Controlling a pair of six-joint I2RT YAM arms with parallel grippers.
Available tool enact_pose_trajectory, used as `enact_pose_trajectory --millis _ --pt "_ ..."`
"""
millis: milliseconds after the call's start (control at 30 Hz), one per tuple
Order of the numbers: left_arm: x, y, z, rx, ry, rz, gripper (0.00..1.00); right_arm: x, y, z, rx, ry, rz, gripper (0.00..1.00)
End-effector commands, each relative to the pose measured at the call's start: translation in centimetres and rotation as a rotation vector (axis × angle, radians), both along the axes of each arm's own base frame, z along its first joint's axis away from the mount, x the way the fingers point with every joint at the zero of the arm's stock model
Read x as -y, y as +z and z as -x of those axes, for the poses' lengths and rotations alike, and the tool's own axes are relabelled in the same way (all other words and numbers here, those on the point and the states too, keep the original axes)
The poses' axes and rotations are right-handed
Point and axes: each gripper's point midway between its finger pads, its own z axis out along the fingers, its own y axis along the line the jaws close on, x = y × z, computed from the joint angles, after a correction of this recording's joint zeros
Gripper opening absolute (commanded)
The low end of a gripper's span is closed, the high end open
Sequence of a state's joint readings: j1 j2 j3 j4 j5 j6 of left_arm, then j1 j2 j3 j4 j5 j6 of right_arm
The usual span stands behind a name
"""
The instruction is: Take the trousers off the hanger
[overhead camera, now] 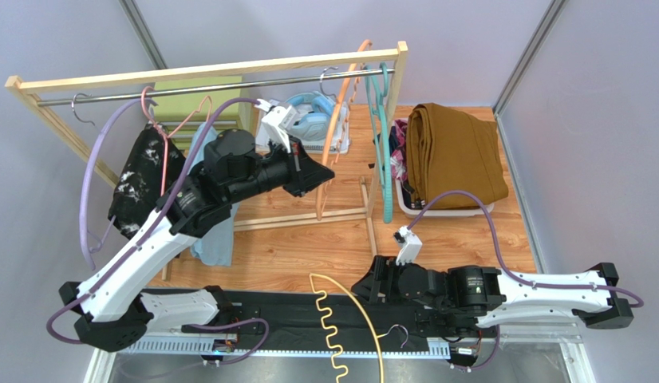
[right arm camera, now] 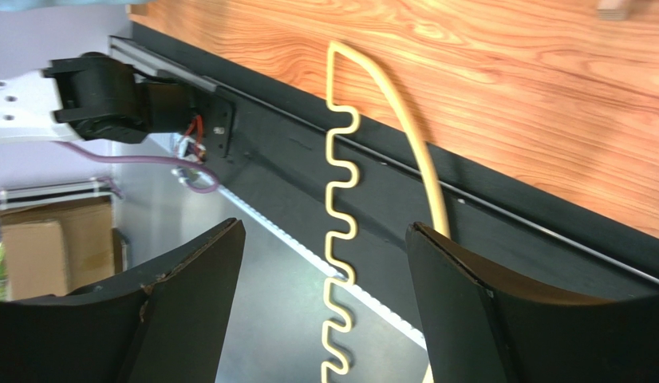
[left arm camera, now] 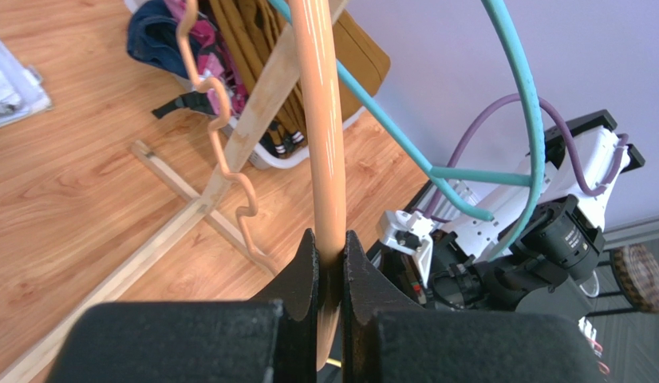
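My left gripper (overhead camera: 321, 174) is shut on the bare orange hanger (overhead camera: 334, 136) that hangs from the rack rod; the left wrist view shows the jaws (left arm camera: 330, 259) pinching its bar (left arm camera: 321, 120). A bare teal hanger (overhead camera: 380, 144) hangs beside it. The black speckled trousers (overhead camera: 141, 179) hang on a purple hanger (overhead camera: 161, 120) at the rod's left, with the light blue trousers (overhead camera: 215, 231) next to them. The mustard-brown trousers (overhead camera: 454, 155) lie folded in a white basket (overhead camera: 436, 211), over the pink floral (left arm camera: 209, 49) and navy (left arm camera: 153, 40) ones. My right gripper (overhead camera: 368, 283) is open and empty.
A wooden rack (overhead camera: 205, 72) with a metal rod spans the back; its foot bars (overhead camera: 341, 215) cross the table. A yellow hanger (overhead camera: 341, 327) lies over the near edge, between my right fingers in the right wrist view (right arm camera: 341, 199). White and blue items (overhead camera: 309, 116) sit behind the rack.
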State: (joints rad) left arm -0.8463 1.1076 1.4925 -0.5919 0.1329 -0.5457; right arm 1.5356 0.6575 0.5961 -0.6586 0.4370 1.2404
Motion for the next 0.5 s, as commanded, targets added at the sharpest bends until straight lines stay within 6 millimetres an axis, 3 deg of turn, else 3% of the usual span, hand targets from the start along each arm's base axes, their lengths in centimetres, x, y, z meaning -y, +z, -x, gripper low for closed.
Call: enact_pose_trajectory --millis 0,100,200,267,300,400,467 --pt "2.8 1.6 0.0 0.0 -0.043 0.043 0.0 1.3 -0.7 -0.8 0.047 -0.027 0.069 0.79" --pt "3.8 1.2 0.1 -0.006 -0.064 0.031 0.0 1.6 -1.5 -1.0 0.055 -0.032 0.089 0.79" --pt "3.6 0.5 0.2 -0.012 -0.059 0.02 0.01 1.8 -2.5 -1.0 0.054 -0.034 0.122 0.8" --pt "3.2 0.3 0.2 -0.004 -0.053 0.016 0.12 1.9 -3.8 -0.9 0.043 -0.031 0.167 0.8" --pt "2.9 0.3 0.4 0.0 -0.049 0.017 0.26 1.9 -4.3 -0.9 0.039 -0.033 0.188 0.79" --pt "1.8 0.2 1.1 0.014 -0.047 0.023 0.49 2.1 -6.3 -0.7 0.012 -0.044 0.269 0.78" --pt "1.2 0.2 1.5 0.019 -0.043 0.028 0.54 2.3 -7.9 -0.2 -0.024 -0.048 0.34 0.72"
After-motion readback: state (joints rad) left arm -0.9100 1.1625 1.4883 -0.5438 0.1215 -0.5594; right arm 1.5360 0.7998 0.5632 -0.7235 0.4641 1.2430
